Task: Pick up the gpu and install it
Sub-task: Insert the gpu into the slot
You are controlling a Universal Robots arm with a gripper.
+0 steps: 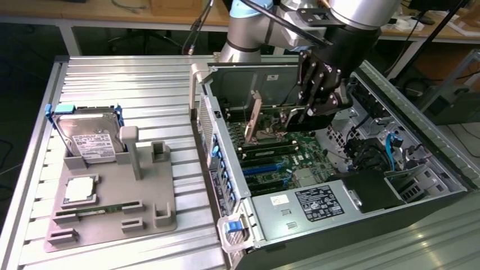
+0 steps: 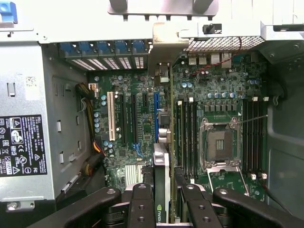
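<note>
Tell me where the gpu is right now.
The gpu is held edge-on in the gripper, inside the open computer case above the motherboard.

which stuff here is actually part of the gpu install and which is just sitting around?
In play:
- gpu, edge-on, clamped between the gripper fingers
- open computer case
- motherboard under the card

Lying about:
- hard drive on the grey fixture tray
- processor on the tray
- memory stick on the tray
</note>
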